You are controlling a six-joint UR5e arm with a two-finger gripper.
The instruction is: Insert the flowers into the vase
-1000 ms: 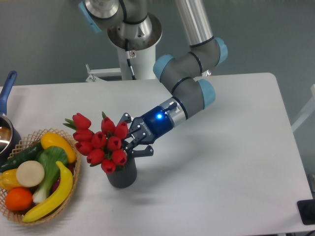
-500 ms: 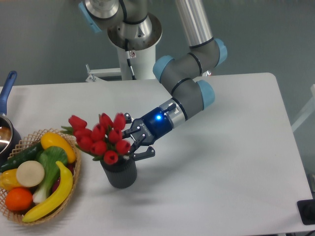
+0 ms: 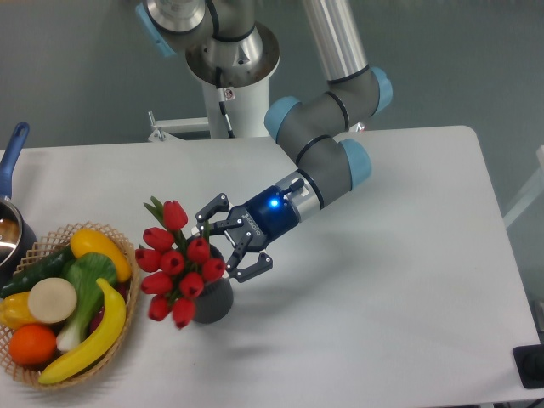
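Note:
The flowers [image 3: 178, 260], a bunch of glossy red tulip heads with green leaves, stand with their stems in the vase [image 3: 214, 303], a small dark grey cylinder on the white table. The bunch leans left and forward over the vase's rim, and the lowest heads hang in front of its wall. My gripper [image 3: 231, 240] is just right of the bunch, above the vase's mouth. Its jaws are spread wide and hold nothing. The stems inside the vase are hidden.
A woven basket [image 3: 126, 299] of fruit and vegetables stands left of the vase, close to the flowers. A pot with a blue handle [image 3: 12, 153] is at the far left edge. The robot's base [image 3: 229, 93] stands behind the table.
The jaws have opened and let go of the flowers. The bunch has dropped lower into the vase and tipped forward.

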